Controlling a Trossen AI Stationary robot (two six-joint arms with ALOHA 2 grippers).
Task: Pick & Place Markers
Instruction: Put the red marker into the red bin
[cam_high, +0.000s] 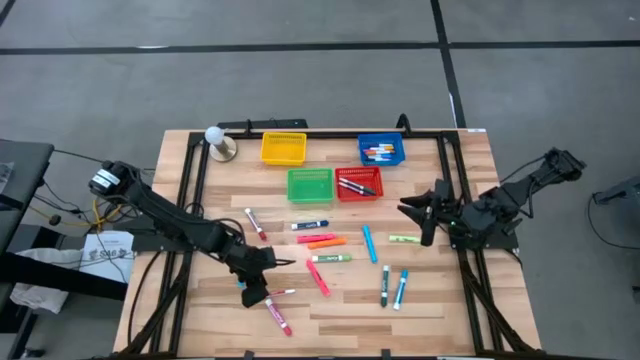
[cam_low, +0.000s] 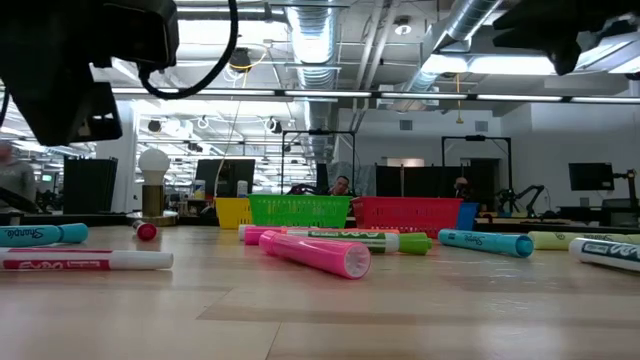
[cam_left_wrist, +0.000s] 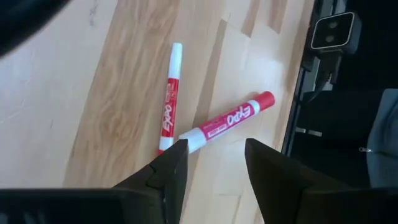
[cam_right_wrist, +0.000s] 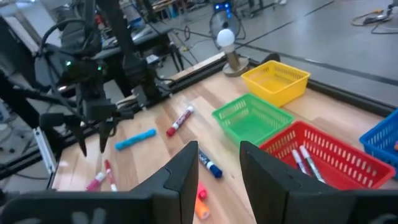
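The left end effector (cam_high: 254, 291) is held low over the near left part of the desk (cam_high: 200, 320), its two dark fingers (cam_left_wrist: 166, 177) spread apart with nothing between them, pointing down at two red-and-white markers (cam_left_wrist: 227, 121) that lie just beside each other on the wood. Its arm is stretched in from the left edge of the desk, bent at the elbow. The right end effector (cam_high: 428, 212) is raised at the right side of the desk, its fingers (cam_right_wrist: 183, 171) parted and empty, aimed across toward the baskets; its arm is folded back beyond the right edge. The remaining markers are scattered flat over the middle of the desk: two pink ones (cam_high: 318, 279), an orange one (cam_high: 327, 242), a yellow-green one (cam_high: 404, 239), several blue ones (cam_high: 370, 243) and a green one (cam_high: 330, 258). More markers are seen inside the red basket (cam_high: 359, 183) and the blue basket (cam_high: 381, 150), while the green basket (cam_high: 310, 185) and the yellow basket (cam_high: 283, 148) stand beside them.
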